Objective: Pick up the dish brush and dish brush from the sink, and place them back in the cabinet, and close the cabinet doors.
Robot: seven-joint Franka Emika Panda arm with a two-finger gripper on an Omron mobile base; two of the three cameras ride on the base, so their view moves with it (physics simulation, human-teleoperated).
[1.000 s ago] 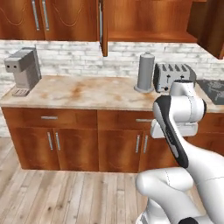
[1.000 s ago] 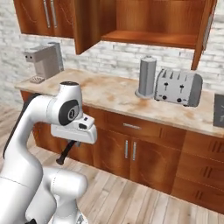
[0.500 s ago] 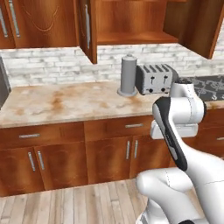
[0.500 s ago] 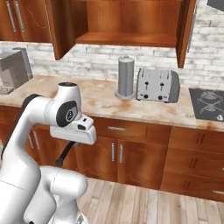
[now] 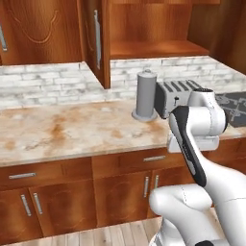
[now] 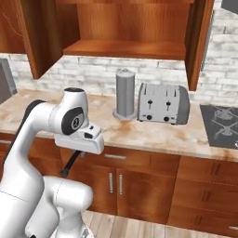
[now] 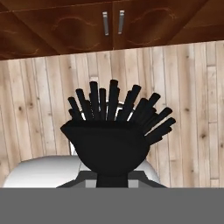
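Gripping black dish brush [image 7: 114, 131], bristles up

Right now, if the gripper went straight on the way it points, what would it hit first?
Probably the wooden floor: past the black dish brush it holds, the hand view looks down at bare planks, lower cupboard doors further off. Depth is unclear.

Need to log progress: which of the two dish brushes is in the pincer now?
The all-black stubby dish brush, bristles fanned out ahead of the shut pincer. It has no cream head or tan handle.
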